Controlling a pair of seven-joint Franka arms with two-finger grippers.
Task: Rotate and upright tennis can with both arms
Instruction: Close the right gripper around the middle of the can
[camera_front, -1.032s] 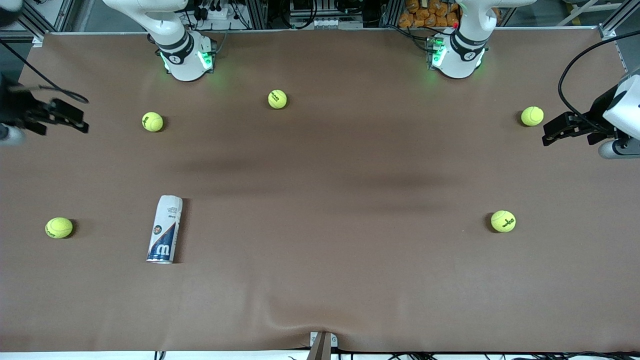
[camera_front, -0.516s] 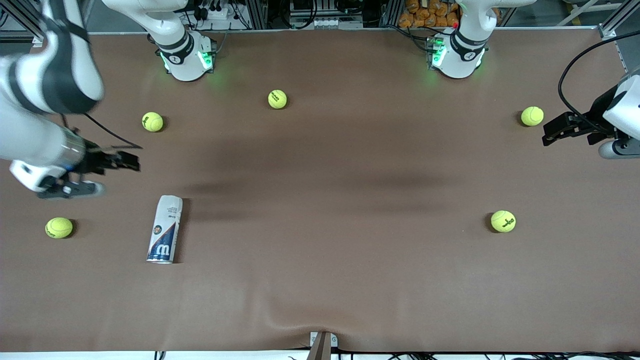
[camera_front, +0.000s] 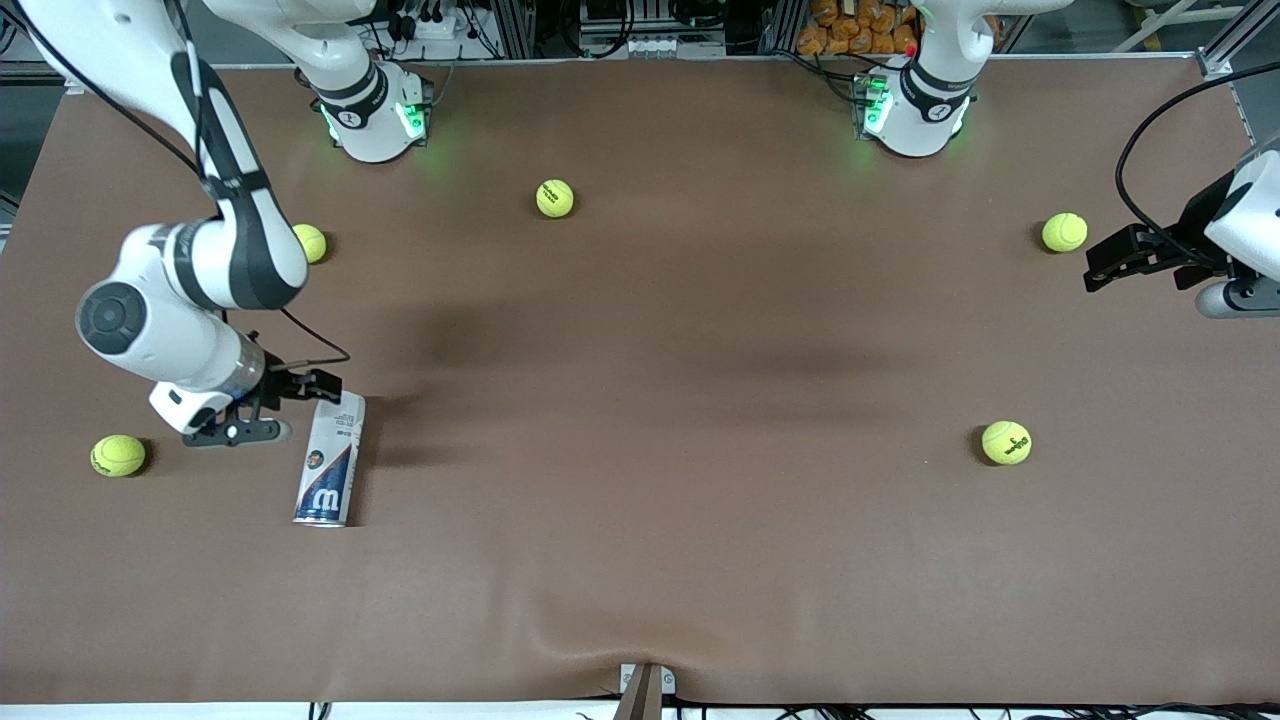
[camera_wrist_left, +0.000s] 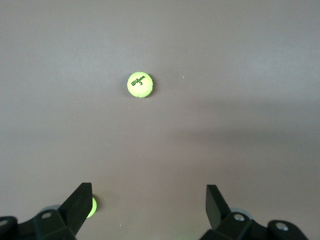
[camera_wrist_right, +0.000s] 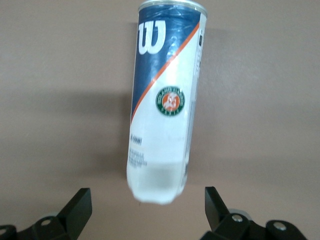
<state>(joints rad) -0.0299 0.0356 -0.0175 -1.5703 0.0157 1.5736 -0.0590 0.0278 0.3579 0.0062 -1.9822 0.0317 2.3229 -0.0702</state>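
The tennis can (camera_front: 330, 458) lies on its side on the brown table toward the right arm's end. Its silver rim points at the front camera and its white closed end points at the bases. My right gripper (camera_front: 322, 386) is open and empty, low at the can's white end, with the fingers apart from it. In the right wrist view the can (camera_wrist_right: 165, 100) lies lengthwise ahead of the open right gripper (camera_wrist_right: 147, 210). My left gripper (camera_front: 1108, 264) is open and empty, waiting over the table's edge at the left arm's end. It also shows open in the left wrist view (camera_wrist_left: 149, 202).
Several yellow-green tennis balls lie scattered: one (camera_front: 118, 455) beside the can toward the table's end, one (camera_front: 312, 242) partly hidden by the right arm, one (camera_front: 555, 198) between the bases, and two (camera_front: 1064, 232) (camera_front: 1006, 442) near the left gripper. The left wrist view shows a ball (camera_wrist_left: 139, 85).
My right arm has swung in from the table's end and come down to the can's white end, gripper open. The can and the left arm have not moved.
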